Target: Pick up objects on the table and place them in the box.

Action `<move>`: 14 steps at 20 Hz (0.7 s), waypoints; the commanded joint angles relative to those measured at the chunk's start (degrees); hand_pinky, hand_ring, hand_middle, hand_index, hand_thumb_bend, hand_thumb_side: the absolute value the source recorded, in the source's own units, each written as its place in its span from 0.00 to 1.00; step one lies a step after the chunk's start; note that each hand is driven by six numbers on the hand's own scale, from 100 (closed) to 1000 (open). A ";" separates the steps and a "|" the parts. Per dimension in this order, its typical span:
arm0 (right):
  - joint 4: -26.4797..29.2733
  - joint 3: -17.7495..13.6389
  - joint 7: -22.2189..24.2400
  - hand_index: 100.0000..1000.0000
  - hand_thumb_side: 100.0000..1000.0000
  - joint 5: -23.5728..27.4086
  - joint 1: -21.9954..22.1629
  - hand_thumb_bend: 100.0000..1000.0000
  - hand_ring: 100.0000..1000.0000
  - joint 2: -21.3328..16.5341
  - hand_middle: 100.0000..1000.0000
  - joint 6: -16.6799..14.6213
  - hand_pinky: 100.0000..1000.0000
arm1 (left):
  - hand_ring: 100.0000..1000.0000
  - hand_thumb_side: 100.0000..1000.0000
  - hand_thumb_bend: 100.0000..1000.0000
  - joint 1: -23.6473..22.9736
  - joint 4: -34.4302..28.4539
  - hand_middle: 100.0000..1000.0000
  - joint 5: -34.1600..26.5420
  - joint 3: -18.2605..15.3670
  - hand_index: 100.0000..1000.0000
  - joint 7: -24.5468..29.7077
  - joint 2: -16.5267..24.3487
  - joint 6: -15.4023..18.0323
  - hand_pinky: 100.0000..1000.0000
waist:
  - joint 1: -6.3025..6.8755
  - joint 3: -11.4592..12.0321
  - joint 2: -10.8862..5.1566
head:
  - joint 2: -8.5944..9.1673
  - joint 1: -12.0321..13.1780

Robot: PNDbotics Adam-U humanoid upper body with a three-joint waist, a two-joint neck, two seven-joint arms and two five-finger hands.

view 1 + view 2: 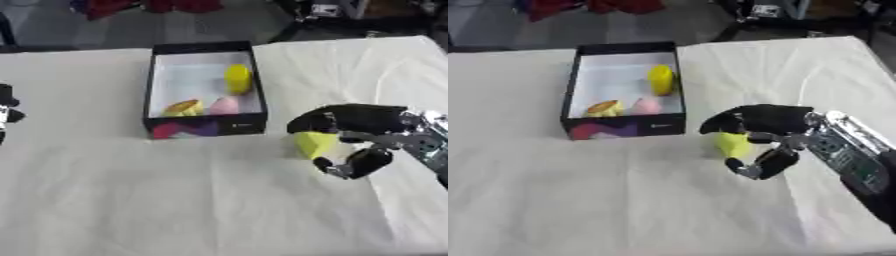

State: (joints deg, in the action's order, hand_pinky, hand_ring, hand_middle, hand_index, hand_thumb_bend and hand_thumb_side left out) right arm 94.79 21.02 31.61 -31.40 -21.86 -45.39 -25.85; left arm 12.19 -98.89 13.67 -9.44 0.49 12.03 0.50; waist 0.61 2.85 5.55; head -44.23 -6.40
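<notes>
Hand and object while the hand is open: our right hand [354,137] enters from the right edge of the view, its black fingers [337,117] arched over the top of a yellow-green object [315,143] and its thumb [350,165] curled beside it, but the hand is not closed round this object. The object sits at the hand's inner side, resting on the white cloth that covers the table [175,200]. Behind the hand, the silver wrist section [842,150] runs toward the lower right corner. To the left of the hand and a little farther back stands the box [203,127], black-walled with a white floor and open at the top; its near wall carries a pink and purple patch. Inside the box we find three things: a yellow object [237,78] near the far right wall, a pink rounded object [224,105] against the near wall, and an orange-yellow object [183,107] just beside it on the left. Our left hand [7,112] shows only as a dark shape at the left edge of the left eye view, well apart from the box, and we cannot tell how its fingers are set.
</notes>
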 commanded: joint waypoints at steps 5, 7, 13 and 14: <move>-2.70 -3.94 6.77 0.98 0.28 2.10 -1.79 0.00 0.93 0.25 0.92 2.54 0.91 | 0.47 0.75 0.29 0.55 -0.75 0.49 -0.12 -0.16 0.70 0.20 0.85 0.07 0.59 | -0.22 -0.06 -0.54 | 0.11 -0.04; -4.24 -4.20 6.90 0.98 0.31 1.76 -1.99 0.00 0.93 0.60 0.92 2.72 0.91 | 0.47 0.75 0.29 0.59 -0.78 0.49 -0.12 -0.16 0.70 0.29 0.81 0.10 0.59 | -0.15 -0.03 -0.57 | 0.11 0.09; -7.01 -4.28 6.53 0.98 0.34 1.04 -2.65 0.00 0.93 1.47 0.91 2.38 0.91 | 0.47 0.75 0.29 0.56 -0.74 0.49 -0.12 -0.14 0.70 0.38 0.77 0.05 0.59 | -0.08 -0.02 -0.51 | 0.11 -0.06; -7.39 -4.25 6.49 0.98 0.34 0.97 -2.85 0.00 0.93 1.65 0.91 2.33 0.91 | 0.47 0.75 0.29 0.58 -0.76 0.49 -0.13 -0.15 0.70 0.37 0.76 0.06 0.59 | -0.06 0.00 -0.51 | 0.11 -0.07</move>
State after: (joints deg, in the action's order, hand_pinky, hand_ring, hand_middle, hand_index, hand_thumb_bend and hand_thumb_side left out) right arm 87.59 17.63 38.18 -30.13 -23.72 -42.81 -23.31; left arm 12.19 -98.88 13.67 -9.44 0.74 12.02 0.50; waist 0.61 2.83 5.55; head -44.23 -6.44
